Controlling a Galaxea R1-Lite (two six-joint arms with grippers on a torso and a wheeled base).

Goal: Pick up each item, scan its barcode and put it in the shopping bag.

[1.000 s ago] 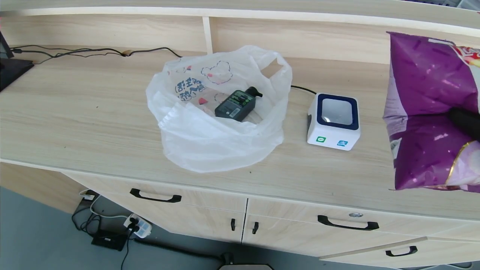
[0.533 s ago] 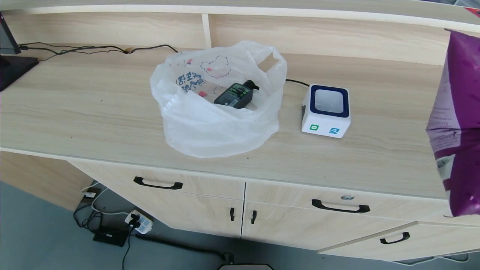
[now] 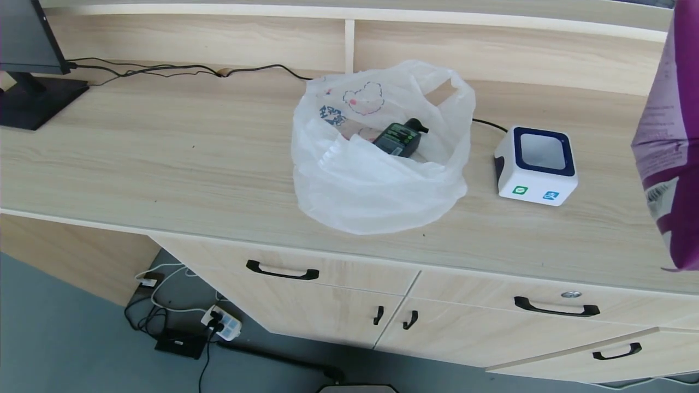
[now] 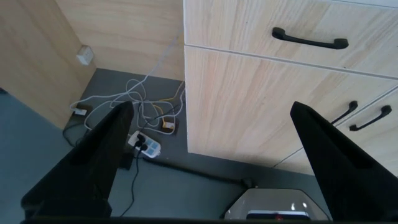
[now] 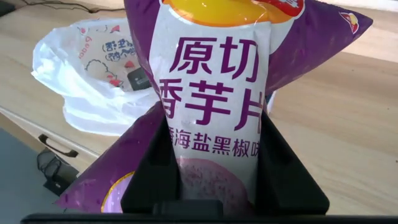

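Note:
A purple chip bag (image 3: 669,153) hangs upright at the far right, above the counter and right of the scanner (image 3: 538,164). In the right wrist view my right gripper (image 5: 210,118) is shut on the chip bag (image 5: 211,74), one black finger on each side. The white shopping bag (image 3: 382,164) stands open mid-counter with a dark pump bottle (image 3: 401,139) lying inside; the shopping bag (image 5: 93,87) sits beyond the chips. My left gripper (image 4: 211,109) is open and holds nothing, low in front of the drawers.
A black monitor (image 3: 27,49) stands at the counter's back left, with cables (image 3: 164,70) running along the back wall. A cord leads from the scanner behind the bag. Drawers with black handles (image 3: 281,271) sit below the counter; a power strip (image 3: 221,326) lies on the floor.
The head camera has shifted, sliding the whole scene rightward in view. The chip bag has swung toward the right edge and turned more edge-on. The shopping bag and scanner stay put on the counter.

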